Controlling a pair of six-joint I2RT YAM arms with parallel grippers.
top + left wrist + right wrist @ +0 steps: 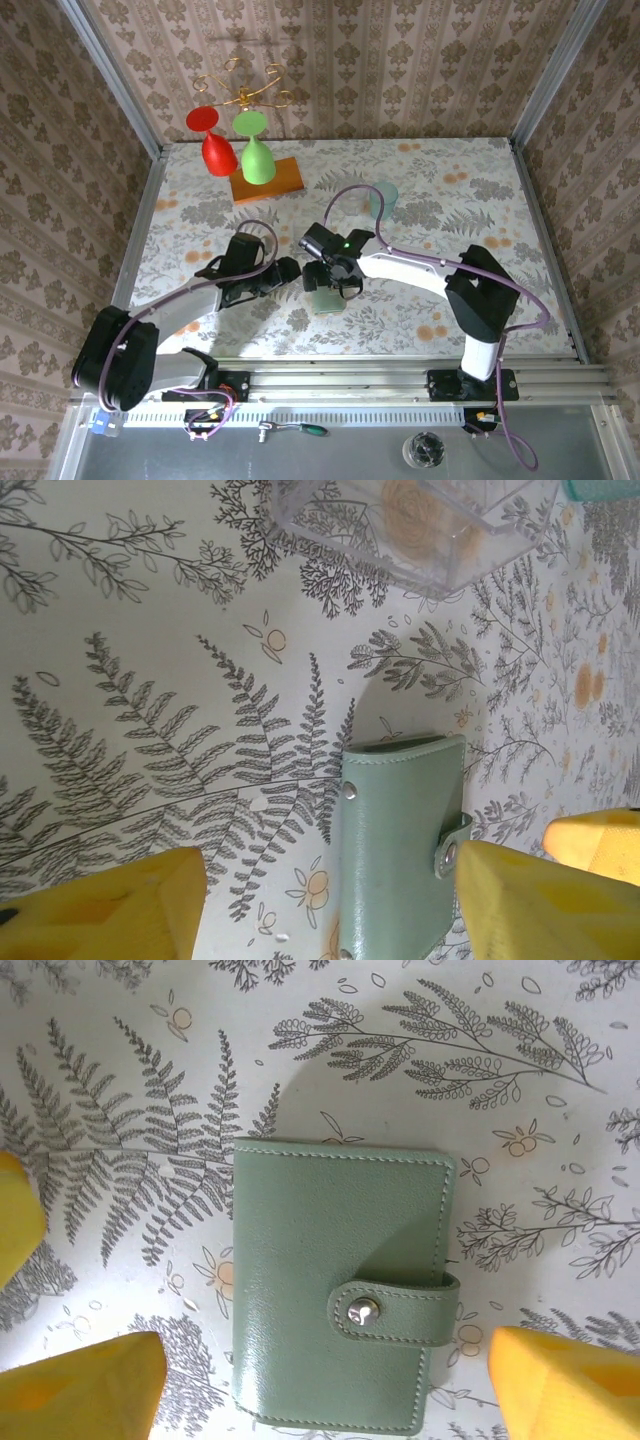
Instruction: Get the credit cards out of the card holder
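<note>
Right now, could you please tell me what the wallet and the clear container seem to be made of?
The wallet looks like smooth leather or imitation leather, sage green with a soft sheen: stitched edges and a shiny metal-looking snap. The clear container looks like hard transparent plastic, perhaps acrylic: a flower of the tablecloth shows through its glossy walls.

The card holder lies flat on the table, low in the centre of the top view, just below my right gripper in the frame. My left gripper sits just left of that. Toward the upper left, the wooden board has two upturned stemmed glasses over it, and the cup stands to its right. In my right wrist view the holder lies between my fingers, touching neither.
</note>
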